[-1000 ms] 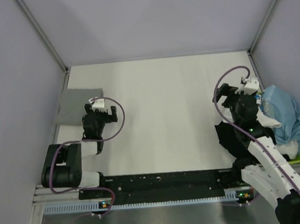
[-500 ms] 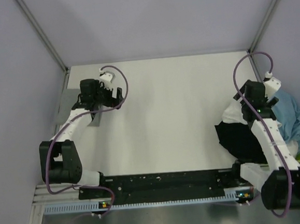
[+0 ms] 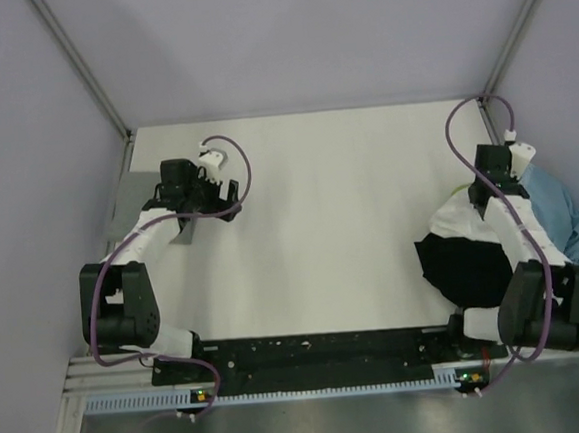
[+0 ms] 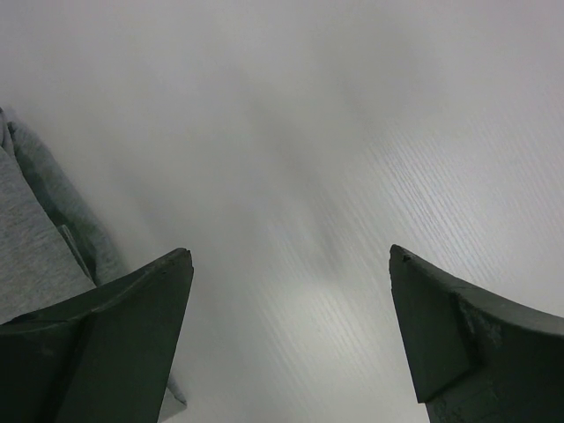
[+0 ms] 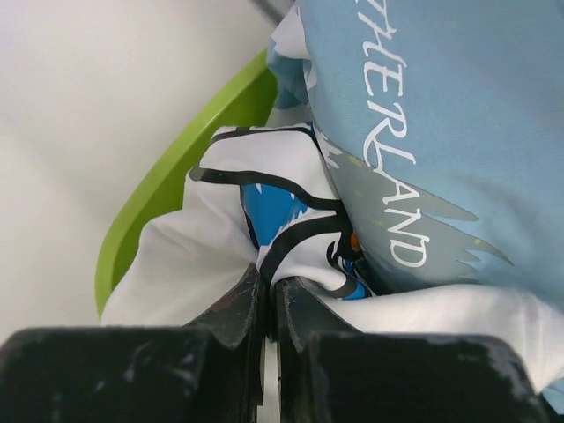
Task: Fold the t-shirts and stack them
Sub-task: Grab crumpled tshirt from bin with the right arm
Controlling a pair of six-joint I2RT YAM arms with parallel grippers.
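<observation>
Left claw (image 4: 291, 264): released, jaws wide apart, over the table (image 4: 352, 132) at far left, just beside grey t-shirt (image 4: 31, 238).
Right claw (image 5: 269, 295): clenched on a fold of white t-shirt (image 5: 264, 211), at lime tray (image 5: 150, 207) rim, far right.
Light blue t-shirt (image 5: 423, 106): lies partly under the white one.
Black t-shirt (image 3: 469, 268): on table, near right.

Right pincer (image 5: 269, 280) now tight on white printed t-shirt (image 5: 198, 251); left pincer (image 4: 291, 264) farther out.
</observation>
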